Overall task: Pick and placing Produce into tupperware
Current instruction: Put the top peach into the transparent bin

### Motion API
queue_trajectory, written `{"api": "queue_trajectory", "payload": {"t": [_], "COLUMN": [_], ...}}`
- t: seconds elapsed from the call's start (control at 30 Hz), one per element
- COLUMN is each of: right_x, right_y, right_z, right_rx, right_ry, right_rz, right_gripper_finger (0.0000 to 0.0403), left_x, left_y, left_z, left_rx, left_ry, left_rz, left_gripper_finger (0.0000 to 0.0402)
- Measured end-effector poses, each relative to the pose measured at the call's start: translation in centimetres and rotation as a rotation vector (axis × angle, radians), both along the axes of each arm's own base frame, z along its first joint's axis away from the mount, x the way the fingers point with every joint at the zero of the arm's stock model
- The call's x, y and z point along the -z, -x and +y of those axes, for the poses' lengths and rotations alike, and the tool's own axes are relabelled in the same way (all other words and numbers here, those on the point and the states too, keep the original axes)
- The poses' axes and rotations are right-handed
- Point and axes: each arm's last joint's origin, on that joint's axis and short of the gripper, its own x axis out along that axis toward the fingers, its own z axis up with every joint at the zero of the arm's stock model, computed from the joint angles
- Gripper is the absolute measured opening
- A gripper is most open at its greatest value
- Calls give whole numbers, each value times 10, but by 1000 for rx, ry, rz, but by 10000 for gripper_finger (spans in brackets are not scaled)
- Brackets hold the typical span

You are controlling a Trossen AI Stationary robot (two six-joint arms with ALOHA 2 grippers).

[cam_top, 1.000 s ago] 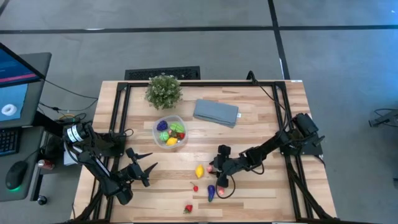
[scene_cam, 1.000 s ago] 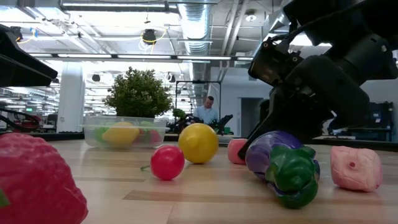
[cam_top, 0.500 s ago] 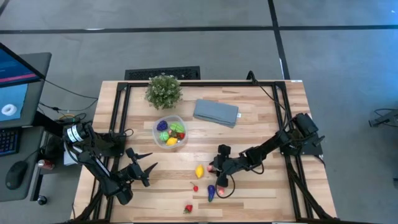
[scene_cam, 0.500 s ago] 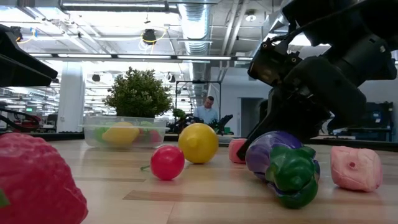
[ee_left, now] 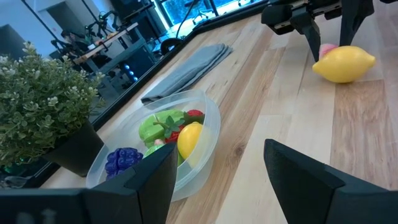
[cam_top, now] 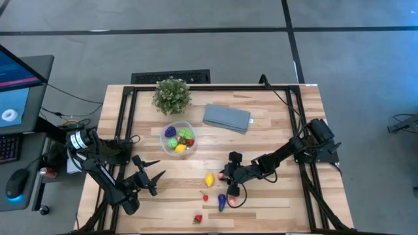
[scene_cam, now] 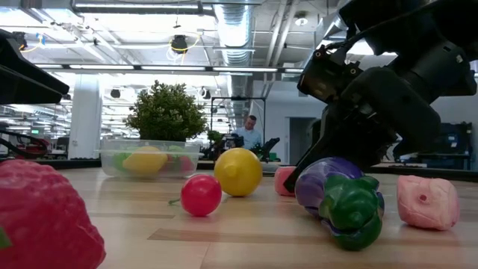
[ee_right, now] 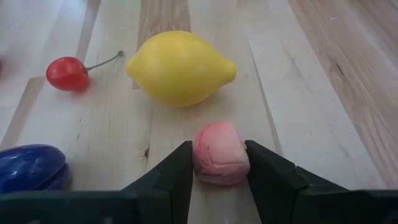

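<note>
Between the right gripper's (ee_right: 219,163) closing jaws: pink piece (ee_right: 219,153), not yet gripped. Beyond: lemon (ee_right: 180,67), cherry (ee_right: 67,73), unpicked. Tupperware (cam_top: 178,138) partly filled. Left gripper (cam_top: 157,176) open, idle.

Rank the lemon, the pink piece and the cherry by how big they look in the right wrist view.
1. Lemon, plainly the largest.
2. Pink piece, between the right hand's fingers.
3. Cherry, smallest.

The pink piece sits nearest the camera, so its lead over the cherry may be partly nearness.
</note>
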Motion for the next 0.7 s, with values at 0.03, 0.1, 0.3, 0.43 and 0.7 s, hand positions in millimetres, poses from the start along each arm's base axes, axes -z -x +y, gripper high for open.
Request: {"api": "queue_trajectory", "payload": {"t": [0.03, 0.1, 0.3, 0.43, 0.7], "right_x": [0, 0, 0, 0, 0], "right_y": [0, 0, 0, 0, 0], "right_z": [0, 0, 0, 0, 0], "right_rx": [-2, -2, -3, -8, -20], "right_ry": [2, 3, 3, 10, 25], "right_rz": [0, 0, 0, 0, -1], "right_gripper_finger": [162, 162, 160, 158, 157], "left_x": [0, 0, 0, 0, 0], "left_y": [0, 0, 0, 0, 0], "left_z": [0, 0, 0, 0, 0], "left_rx": [0, 0, 0, 0, 0], "left_ry": [0, 0, 0, 0, 0], "left_rz": [0, 0, 0, 0, 0], "left_gripper_finger": [231, 231, 231, 231, 231]}}
